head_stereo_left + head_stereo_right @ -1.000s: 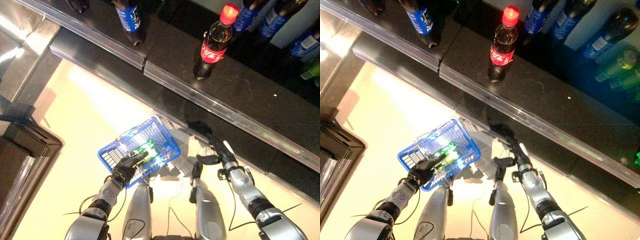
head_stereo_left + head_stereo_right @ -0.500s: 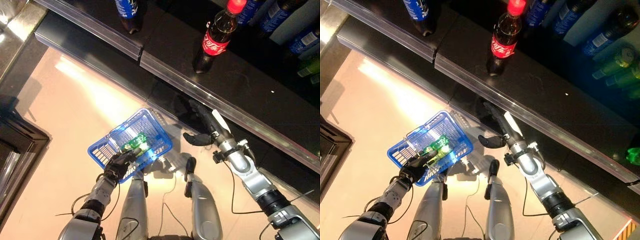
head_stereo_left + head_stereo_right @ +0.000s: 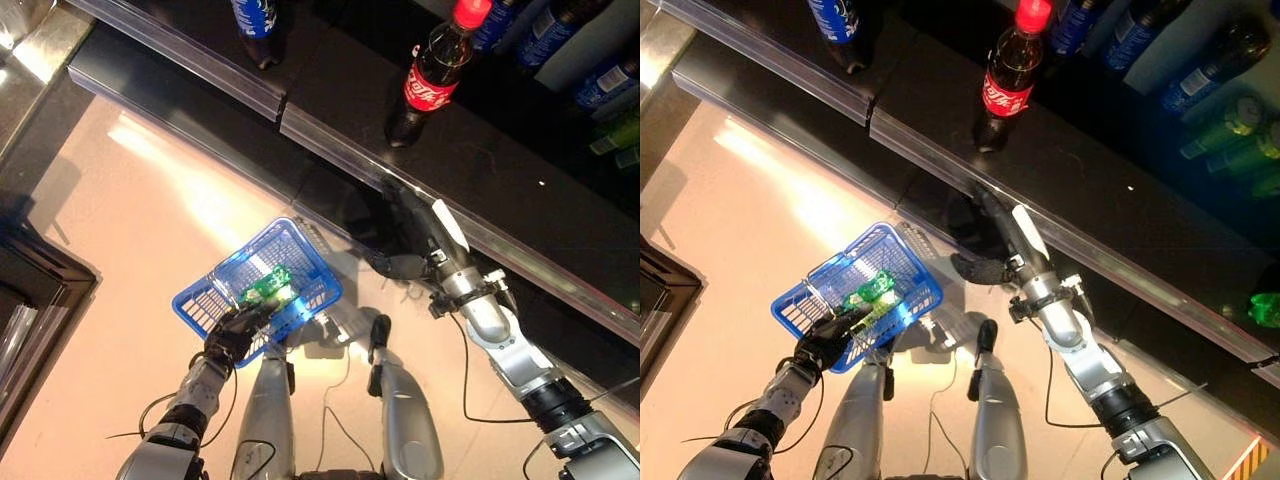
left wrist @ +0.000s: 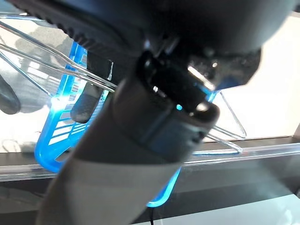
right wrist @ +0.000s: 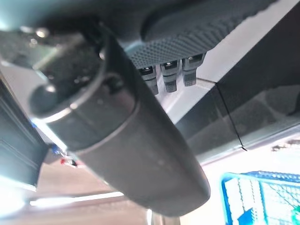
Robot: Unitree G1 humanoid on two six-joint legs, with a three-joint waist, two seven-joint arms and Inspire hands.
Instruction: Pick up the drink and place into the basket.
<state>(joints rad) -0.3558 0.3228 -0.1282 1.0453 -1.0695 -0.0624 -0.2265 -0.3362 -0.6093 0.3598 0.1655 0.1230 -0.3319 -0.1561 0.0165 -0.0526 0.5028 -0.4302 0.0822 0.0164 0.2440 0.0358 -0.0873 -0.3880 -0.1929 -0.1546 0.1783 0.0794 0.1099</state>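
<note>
A cola bottle (image 3: 432, 80) with a red cap and red label stands upright on the dark shelf. My right hand (image 3: 418, 238) is open, fingers straight, and reaches up against the shelf's front edge just below that bottle; it holds nothing. My left hand (image 3: 232, 336) is shut on the wire handle (image 4: 56, 61) of a blue plastic basket (image 3: 232, 260), which hangs low over the floor. A green packaged item (image 3: 268, 288) lies inside the basket. The right wrist view shows my straight fingers (image 5: 168, 77) by the shelf edge and a corner of the basket (image 5: 262, 197).
Dark bottles with blue labels stand on the shelf at the left (image 3: 255, 20) and the far right (image 3: 600, 85). A clear rail (image 3: 330, 150) runs along the shelf's front edge. A dark cabinet corner (image 3: 40, 290) juts in at the left.
My right hand has risen from low by the floor up to the shelf's front edge under the cola bottle. The camera has shifted; my left hand still holds the basket.
</note>
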